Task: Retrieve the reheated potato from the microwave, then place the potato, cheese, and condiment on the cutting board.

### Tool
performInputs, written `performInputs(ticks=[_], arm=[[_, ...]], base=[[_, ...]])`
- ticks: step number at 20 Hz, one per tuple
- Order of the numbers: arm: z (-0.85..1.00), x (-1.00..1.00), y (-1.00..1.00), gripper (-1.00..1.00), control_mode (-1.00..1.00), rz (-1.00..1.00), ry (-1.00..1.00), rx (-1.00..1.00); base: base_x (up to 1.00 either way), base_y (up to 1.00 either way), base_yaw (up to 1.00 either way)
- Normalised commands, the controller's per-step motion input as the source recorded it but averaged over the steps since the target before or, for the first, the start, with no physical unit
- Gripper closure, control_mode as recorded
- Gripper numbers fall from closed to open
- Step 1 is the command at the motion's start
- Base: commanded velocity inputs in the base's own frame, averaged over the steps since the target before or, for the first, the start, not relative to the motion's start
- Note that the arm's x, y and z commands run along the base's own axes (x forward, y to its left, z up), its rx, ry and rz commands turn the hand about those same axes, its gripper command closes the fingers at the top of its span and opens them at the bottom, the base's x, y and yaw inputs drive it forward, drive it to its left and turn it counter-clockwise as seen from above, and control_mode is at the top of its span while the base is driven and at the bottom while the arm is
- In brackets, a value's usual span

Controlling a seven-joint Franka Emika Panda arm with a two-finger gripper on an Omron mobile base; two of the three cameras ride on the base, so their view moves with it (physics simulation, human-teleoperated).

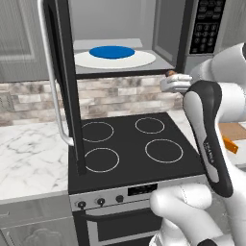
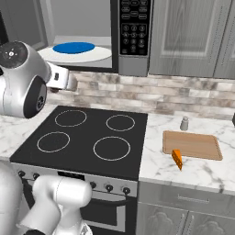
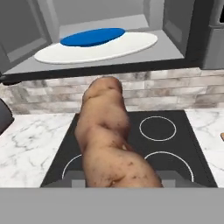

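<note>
The brown lumpy potato (image 3: 109, 140) fills the middle of the hand view, with my gripper (image 3: 122, 180) shut on it. From the left base view, the gripper (image 1: 169, 80) hangs just below the open microwave (image 1: 168, 33), a bit of potato (image 1: 170, 73) showing at its tip. It is above the stove's back edge, seen also as the gripper (image 2: 69, 82) in the right base view. The wooden cutting board (image 2: 193, 144) lies on the right counter. The orange cheese (image 2: 177, 159) sits at its front left corner, and the grey condiment (image 2: 184, 123) shaker stands behind it.
The microwave door (image 1: 60, 72) stands swung open to the left over the stove. A blue plate (image 1: 112, 52) rests on the white turntable (image 1: 139, 60) inside. The black four-burner stove (image 2: 87, 137) lies below, with marble counter (image 1: 29, 158) on both sides.
</note>
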Motion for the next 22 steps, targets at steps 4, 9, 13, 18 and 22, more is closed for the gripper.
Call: performInputs(ticks=[4,9,13,18,22], arm=[[-0.57,-0.50,-0.23,1.00,-1.00,-0.20,0.16,0.06],[-0.54,-0.12,-0.40,1.00,-1.00,-0.15,0.22,0.09],[-0.65,0.08,-0.39,1.00,-1.00,-0.06,0.07,0.05],[-0.71,0.22,-0.26,1.00,-1.00,0.00,0.00,0.01],[-0.53,0.27,-0.07,1.00,-1.00,0.00,-0.03,0.00]], base=[[0.00,0.00,0.00],[0.00,0.00,0.00],[0.00,0.00,0.00],[0.00,0.00,0.00],[0.00,0.00,0.00]])
